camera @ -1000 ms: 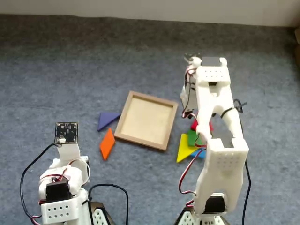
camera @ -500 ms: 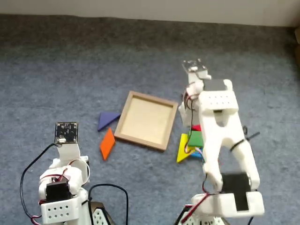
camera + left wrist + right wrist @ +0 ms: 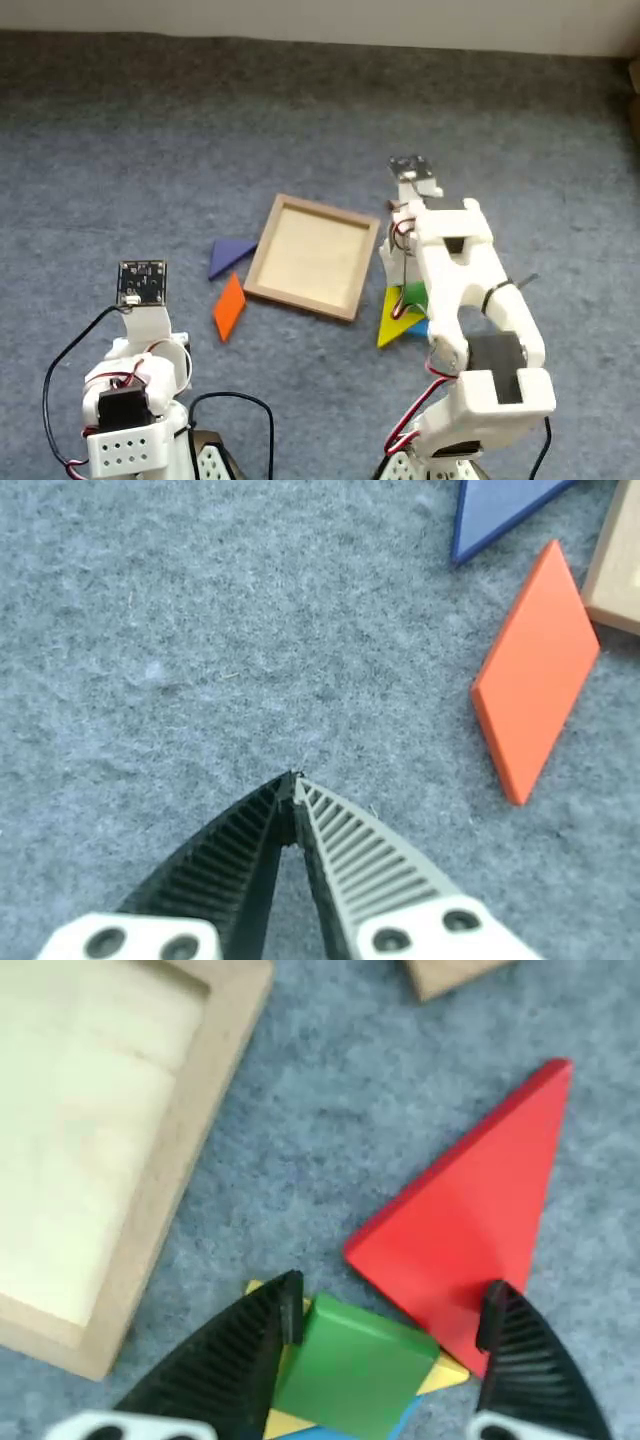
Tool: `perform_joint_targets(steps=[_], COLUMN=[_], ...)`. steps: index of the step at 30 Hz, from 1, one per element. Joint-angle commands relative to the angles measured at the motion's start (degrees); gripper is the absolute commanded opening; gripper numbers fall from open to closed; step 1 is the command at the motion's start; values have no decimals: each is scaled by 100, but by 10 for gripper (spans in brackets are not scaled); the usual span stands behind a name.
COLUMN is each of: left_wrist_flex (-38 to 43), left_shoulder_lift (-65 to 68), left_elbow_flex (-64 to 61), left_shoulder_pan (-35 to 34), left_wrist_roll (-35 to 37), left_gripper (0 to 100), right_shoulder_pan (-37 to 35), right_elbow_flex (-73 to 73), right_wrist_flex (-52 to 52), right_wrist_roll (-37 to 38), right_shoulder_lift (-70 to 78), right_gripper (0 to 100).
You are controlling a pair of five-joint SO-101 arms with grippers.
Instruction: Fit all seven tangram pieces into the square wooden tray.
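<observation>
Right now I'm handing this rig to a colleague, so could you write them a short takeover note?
Left gripper: shut, over bare carpet near the orange parallelogram and blue triangle, which lie left of the wooden tray in the high view.
Right gripper: open, jaws either side of the green square, which sits on the yellow triangle beside the red triangle, right of the tray.
Done: nothing; the tray holds no pieces.
Left: all pieces to be fitted.
</observation>
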State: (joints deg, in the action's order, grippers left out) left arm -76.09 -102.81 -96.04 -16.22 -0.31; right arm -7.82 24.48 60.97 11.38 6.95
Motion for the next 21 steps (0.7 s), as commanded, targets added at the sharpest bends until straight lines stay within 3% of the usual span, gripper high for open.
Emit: perform_joint_targets(steps=[1,11,18,21], left_wrist_flex=[-26,-26,-26,-26], left_shoulder_lift=[-154,-154,-154,-154], left_elbow_flex=[-110,-110,-110,-110], left_shoulder_pan=[-48,-48,-48,-48], left_wrist_roll=[-18,-18,-18,-18], left_gripper=[7,7,7,7], right_shoulder_pan=[303,391,400,400], right_elbow_flex=[-523,-954,-1393,-1622], right_wrist_flex=[365,1578,1631,1622], right_wrist_roll=[123,299,536,527], right_shoulder_lift=[189,180,224,233], right_gripper=[279,279,283,332])
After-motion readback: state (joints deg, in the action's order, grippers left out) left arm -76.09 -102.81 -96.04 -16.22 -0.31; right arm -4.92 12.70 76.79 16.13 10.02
